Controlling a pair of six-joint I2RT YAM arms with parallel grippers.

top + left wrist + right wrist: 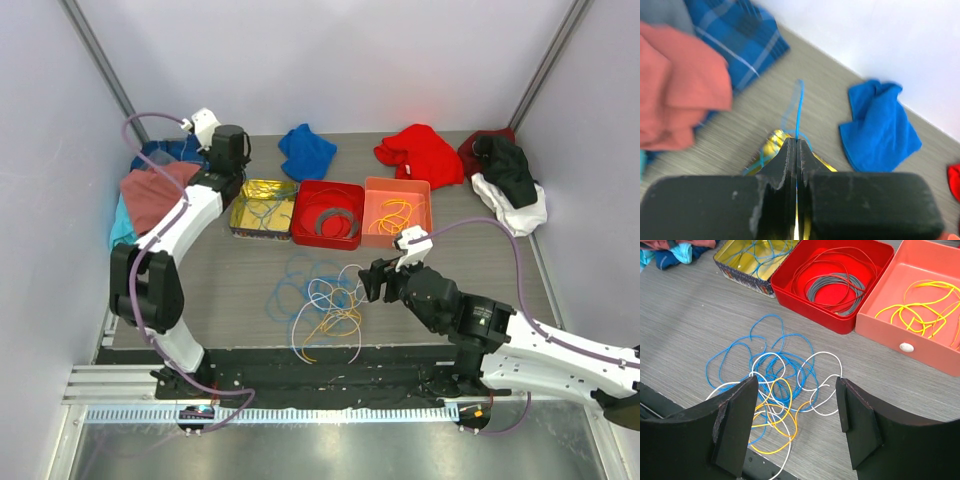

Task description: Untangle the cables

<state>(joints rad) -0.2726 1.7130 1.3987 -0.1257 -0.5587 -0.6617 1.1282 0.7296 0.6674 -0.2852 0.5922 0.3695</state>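
The top camera looks down from behind the arm bases over the grey wood-grain tabletop [235,285]. The left wrist camera, tight behind the left arm's black fingers [785,167] and thin blue cable [799,112], faces the far edge. The right wrist camera, low between the right arm's black fingers [735,425], shares the tangled coloured cables [780,382] and red square tray [805,310] with the top camera.

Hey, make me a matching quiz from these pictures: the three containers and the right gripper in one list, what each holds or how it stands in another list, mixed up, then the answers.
Column one
1. gold tin
2. red box
3. orange box
4. right gripper

Column two
A. open, near the loose tangle
B. holds yellow cables
C. holds a grey ring
D. holds blue cables

Pairs: 1-D, 2-C, 3-B, 4-A
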